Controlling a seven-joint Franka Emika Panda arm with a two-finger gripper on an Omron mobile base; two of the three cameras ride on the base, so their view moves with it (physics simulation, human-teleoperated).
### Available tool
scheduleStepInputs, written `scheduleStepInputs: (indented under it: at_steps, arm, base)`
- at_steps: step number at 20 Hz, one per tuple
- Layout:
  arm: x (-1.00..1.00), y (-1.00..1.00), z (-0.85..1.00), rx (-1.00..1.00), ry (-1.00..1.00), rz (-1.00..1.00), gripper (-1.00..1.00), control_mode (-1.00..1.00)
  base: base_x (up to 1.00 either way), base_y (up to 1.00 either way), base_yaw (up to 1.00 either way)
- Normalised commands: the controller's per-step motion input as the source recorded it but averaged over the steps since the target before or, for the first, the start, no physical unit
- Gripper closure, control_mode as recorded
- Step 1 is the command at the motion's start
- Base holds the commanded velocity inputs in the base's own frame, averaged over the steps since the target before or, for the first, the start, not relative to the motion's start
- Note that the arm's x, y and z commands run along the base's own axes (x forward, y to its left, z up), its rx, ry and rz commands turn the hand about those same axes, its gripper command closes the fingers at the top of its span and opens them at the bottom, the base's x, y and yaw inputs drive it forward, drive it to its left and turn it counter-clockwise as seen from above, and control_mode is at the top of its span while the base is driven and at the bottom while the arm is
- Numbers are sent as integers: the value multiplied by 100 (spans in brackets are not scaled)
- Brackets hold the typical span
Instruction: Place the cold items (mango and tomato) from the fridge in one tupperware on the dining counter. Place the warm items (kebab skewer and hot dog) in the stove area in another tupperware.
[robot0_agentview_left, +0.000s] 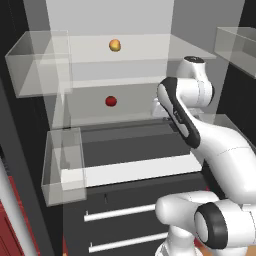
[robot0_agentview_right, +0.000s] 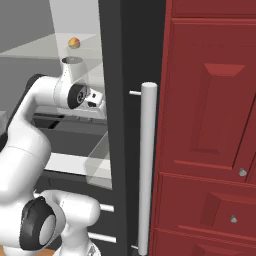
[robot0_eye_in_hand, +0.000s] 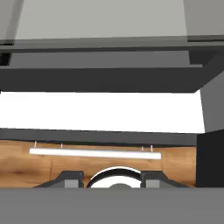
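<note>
Fingers (robot0_eye_in_hand: 111, 178) are seen parted with nothing gripped, aimed down at the drawer fronts below the tomato (robot0_agentview_left: 111, 101). Tomato is seated on the middle fridge shelf (robot0_agentview_left: 115, 116), up and left of the hand; mango (robot0_agentview_left: 115, 45) is one shelf above it. Both are near-round, so no long axis is judged to matter.

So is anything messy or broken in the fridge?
Nothing looks spilled, tipped or broken. The mango sits on the upper glass shelf and the tomato on the shelf below, both resting neatly. The fridge door stands open.
</note>
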Motion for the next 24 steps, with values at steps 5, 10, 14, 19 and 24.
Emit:
scheduleStepInputs:
  at_steps: [5, 10, 14, 19, 24]
  arm:
    - [-7, 37, 0, -12, -10, 2, -100, -100]
    - [19, 100, -1, -31, -3, 0, -100, -100]
    - [13, 13, -8, 0, -6, 5, -100, -100]
    - [63, 33, 1, 4, 0, 0, -100, -100]
    - [69, 43, 1, 1, 1, 0, -100, -100]
  base:
    - [0, 0, 0]
    - [0, 0, 0]
    - [0, 0, 0]
    - [0, 0, 0]
    - [0, 0, 0]
